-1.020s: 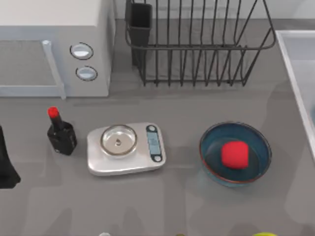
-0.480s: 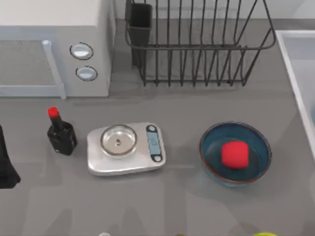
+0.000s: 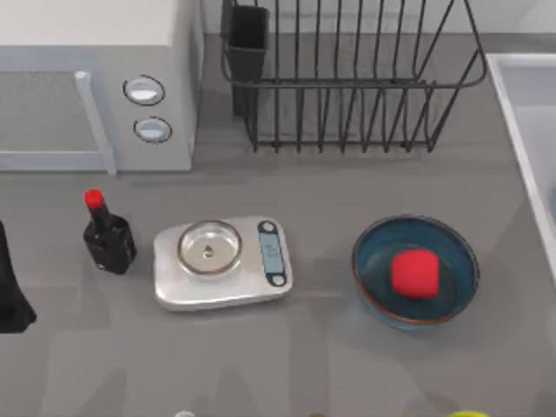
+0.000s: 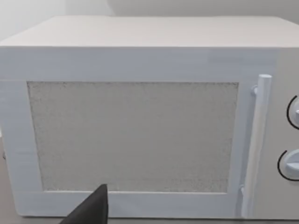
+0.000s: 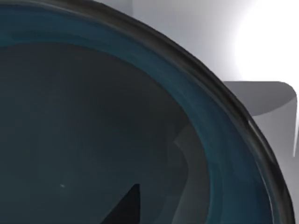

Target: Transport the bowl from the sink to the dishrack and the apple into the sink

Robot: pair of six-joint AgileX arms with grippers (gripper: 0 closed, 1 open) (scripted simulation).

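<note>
Little of the task looks done; the apple lies inside a second bowl on the table at about 4 o'clock in the top view, apart from the sink whose pale rim runs along the 3 o'clock edge; the dishrack at 12 o'clock holds no bowl; the bowl to be carried sits in the white basin, close under the right gripper in the right wrist view, and whether that gripper is open or has hold of it cannot be told; the left gripper idles at 9 o'clock, facing the microwave, its opening likewise impossible to tell; both transfers remain; against the earlier top views, nothing on the table has shifted
</note>
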